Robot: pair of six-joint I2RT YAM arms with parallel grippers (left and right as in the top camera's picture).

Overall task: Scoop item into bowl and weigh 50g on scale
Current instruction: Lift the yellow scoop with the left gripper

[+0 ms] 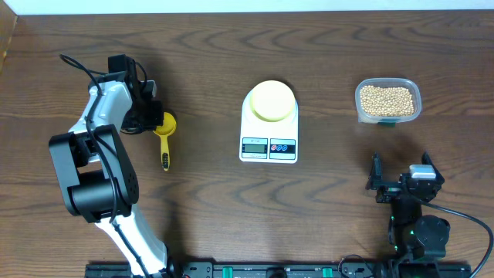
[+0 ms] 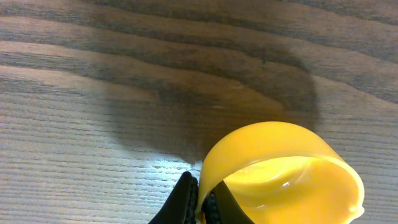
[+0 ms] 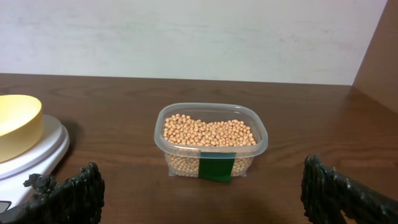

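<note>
The pale-yellow bowl (image 1: 272, 100) sits on the white scale (image 1: 269, 133) at the table's middle, and its rim shows at the left of the right wrist view as bowl (image 3: 17, 123) on scale (image 3: 37, 152). Tan beans (image 1: 387, 99) fill a clear tub (image 1: 388, 116) at the right; in the right wrist view the beans (image 3: 208, 132) lie straight ahead. A bright yellow scoop (image 1: 164, 131) lies left of the scale. My left gripper (image 2: 200, 202) is shut on the rim of the scoop's cup (image 2: 280, 171). My right gripper (image 3: 202, 186) stands open and empty, short of the tub.
The tub (image 3: 211, 149) carries a green label on its near wall. The table's far edge meets a pale wall in the right wrist view. The left arm (image 1: 96, 162) stretches over the table's left side; the right arm (image 1: 413, 208) sits near the front right edge.
</note>
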